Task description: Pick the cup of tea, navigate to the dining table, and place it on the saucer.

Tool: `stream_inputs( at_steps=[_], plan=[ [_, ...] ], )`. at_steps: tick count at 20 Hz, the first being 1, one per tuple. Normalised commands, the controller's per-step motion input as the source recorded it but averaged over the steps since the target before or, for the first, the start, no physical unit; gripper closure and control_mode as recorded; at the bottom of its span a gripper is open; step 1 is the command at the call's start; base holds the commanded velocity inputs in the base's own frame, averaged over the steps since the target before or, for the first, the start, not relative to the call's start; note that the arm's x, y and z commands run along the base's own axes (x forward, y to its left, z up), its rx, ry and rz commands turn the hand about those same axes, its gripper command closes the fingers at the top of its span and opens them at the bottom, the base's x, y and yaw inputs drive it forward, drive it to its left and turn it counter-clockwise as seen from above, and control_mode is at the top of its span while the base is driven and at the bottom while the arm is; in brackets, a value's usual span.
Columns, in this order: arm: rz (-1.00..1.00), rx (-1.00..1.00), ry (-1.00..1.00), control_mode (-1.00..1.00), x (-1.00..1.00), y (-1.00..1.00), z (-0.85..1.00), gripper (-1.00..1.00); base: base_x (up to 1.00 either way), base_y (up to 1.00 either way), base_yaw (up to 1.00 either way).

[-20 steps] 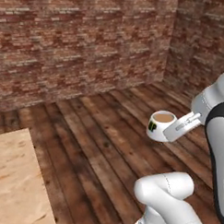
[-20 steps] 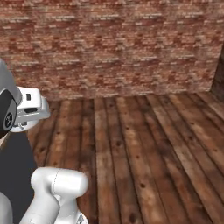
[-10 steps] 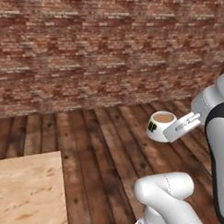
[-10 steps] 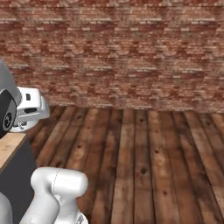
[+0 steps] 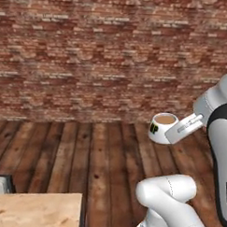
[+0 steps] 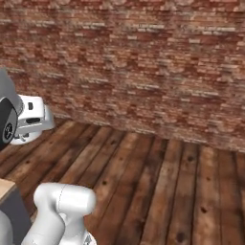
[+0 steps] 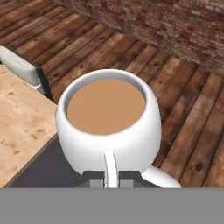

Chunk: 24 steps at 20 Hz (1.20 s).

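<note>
While the base is between stops, you have the cup of tea (image 5: 163,127) clamped by its handle in the gripper (image 5: 184,131), carried upright over the plank floor (image 5: 99,157) with the tea level. In the hand view the dining table (image 7: 19,124) shows as a light wood corner at about nine o'clock from the cup. I judge the saucer lies farther along that top, so keep turning that way before lowering.

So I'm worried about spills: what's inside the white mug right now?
The small rounded white mug holds smooth light brown liquid, level and sitting a little below the rim. Its bottom is hidden under the opaque tea.
</note>
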Motion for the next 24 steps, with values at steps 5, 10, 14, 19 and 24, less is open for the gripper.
stream_inputs(
  at_steps=[5, 10, 14, 19, 24],
  plan=[
    [0.0, 0.0, 0.0, 1.0, 0.0, 0.0, 0.0, 1.0, 1.0, 0.0, 0.43],
    [0.0, 0.0, 0.0, 1.0, 0.0, 0.0, 0.0, 1.0, 1.0, 0.0, 0.46],
    [0.0, 0.0, 0.0, 1.0, 0.0, 0.0, 0.0, 1.0, 1.0, 0.0, 0.59],
    [0.0, 0.0, 0.0, 1.0, 0.0, 0.0, 0.0, 1.0, 1.0, 0.0, 0.71],
    [0.0, 0.0, 0.0, 1.0, 0.0, 0.0, 0.0, 1.0, 1.0, 0.0, 0.72]
  ],
)
